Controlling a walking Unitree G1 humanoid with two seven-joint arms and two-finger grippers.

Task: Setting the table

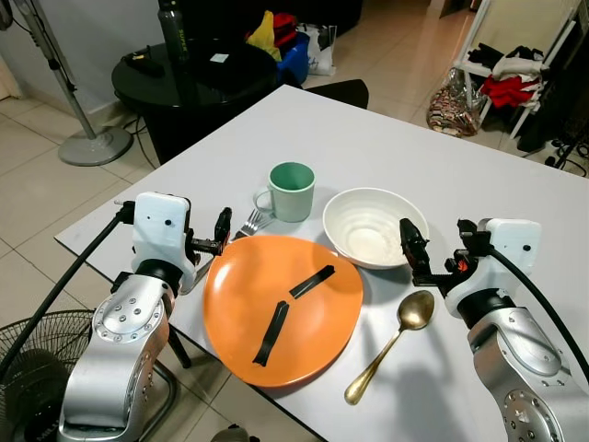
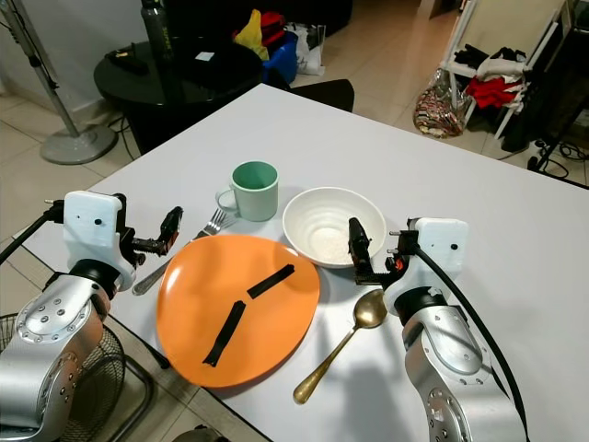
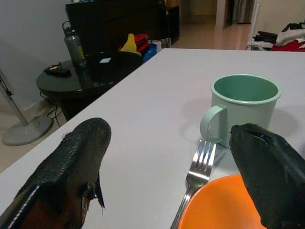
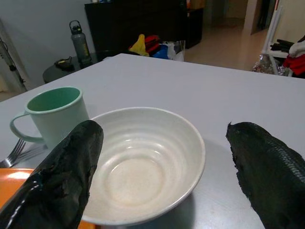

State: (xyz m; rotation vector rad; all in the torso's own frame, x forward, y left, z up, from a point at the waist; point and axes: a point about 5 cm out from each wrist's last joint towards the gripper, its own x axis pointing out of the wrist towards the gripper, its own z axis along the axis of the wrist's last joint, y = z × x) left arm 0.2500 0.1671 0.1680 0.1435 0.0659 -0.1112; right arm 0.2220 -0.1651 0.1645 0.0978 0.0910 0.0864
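the right gripper (image 1: 416, 250) is hovering with jaws open at the white bowl (image 1: 373, 226), which is sitting mid-surface just beside the green mug (image 1: 292, 191). to do this well, i'd say it should leave the bowl where it stands and back away. the left gripper (image 1: 221, 232), jaws open too, is waiting over the fork (image 3: 198, 174) by the orange plate (image 1: 304, 331) at the near edge. the bowl is looking glossy, ridged inside and empty.
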